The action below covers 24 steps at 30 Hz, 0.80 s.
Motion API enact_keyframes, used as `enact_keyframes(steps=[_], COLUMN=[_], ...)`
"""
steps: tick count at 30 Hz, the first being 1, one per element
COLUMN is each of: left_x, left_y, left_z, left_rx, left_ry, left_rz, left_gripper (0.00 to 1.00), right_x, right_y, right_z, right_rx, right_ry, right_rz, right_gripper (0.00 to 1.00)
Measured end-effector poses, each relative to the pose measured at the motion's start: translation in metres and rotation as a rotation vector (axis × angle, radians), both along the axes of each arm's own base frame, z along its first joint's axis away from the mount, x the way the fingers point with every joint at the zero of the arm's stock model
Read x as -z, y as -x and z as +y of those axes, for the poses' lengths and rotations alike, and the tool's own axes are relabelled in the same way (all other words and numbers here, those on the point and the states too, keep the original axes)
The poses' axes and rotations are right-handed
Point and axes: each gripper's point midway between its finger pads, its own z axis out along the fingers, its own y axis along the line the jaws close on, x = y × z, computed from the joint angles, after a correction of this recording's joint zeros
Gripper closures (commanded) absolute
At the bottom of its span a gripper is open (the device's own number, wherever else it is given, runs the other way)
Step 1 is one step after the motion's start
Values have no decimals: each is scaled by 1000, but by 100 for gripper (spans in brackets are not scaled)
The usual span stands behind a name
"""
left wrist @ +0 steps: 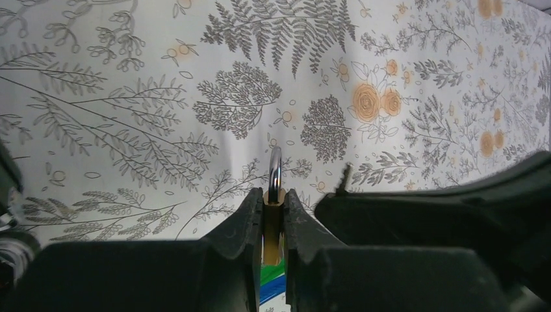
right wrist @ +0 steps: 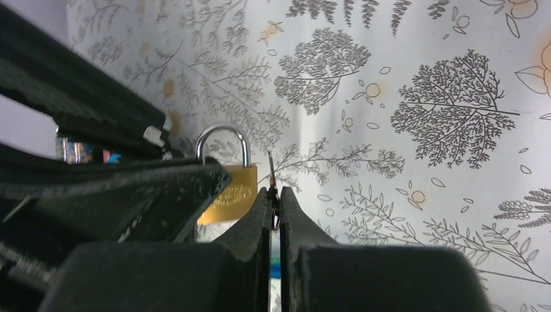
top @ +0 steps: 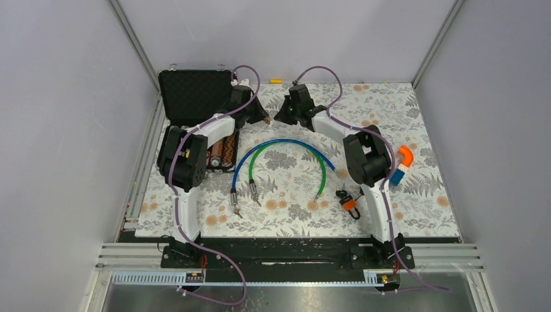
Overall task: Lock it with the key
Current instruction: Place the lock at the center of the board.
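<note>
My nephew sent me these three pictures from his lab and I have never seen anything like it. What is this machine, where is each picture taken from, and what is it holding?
These are two robot arms bolted at the near edge of a flower-patterned table. The wide picture looks down from above; the other two come from a camera on each wrist.

The left pincer is shut on a small brass padlock, its steel shackle pointing up. The right pincer is shut on a thin key, held close beside the padlock.

On the table lie a blue cable, a green cable, an open black case and a bunch of keys with an orange tag.
</note>
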Motion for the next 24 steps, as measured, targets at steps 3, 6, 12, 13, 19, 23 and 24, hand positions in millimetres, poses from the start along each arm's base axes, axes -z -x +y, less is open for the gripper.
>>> enact_keyframes(steps=[3, 6, 12, 13, 19, 23, 24], left_x=[4, 11, 42, 48, 57, 58, 58], left_y=[-3, -6, 3, 4, 10, 9, 8], left_z=[-5, -9, -8, -7, -4, 3, 5], left_rx=[14, 26, 26, 24, 15, -5, -10], left_ry=[9, 13, 0, -2, -12, -13, -12], left_rz=[9, 24, 107, 123, 168, 179, 181], left_gripper=[97, 92, 88, 86, 61, 57, 57], right_x=[13, 31, 65, 66, 55, 44, 43], right_y=[-5, -5, 0, -1, -3, -3, -2], right_z=[3, 4, 1, 2, 3, 1, 0], right_rx=[36, 64, 97, 101, 107, 95, 91], right_ry=[-5, -3, 45, 46, 64, 87, 93], right_rz=[54, 123, 247, 259, 293, 300, 301], right_gripper=[92, 89, 86, 80, 48, 45, 45])
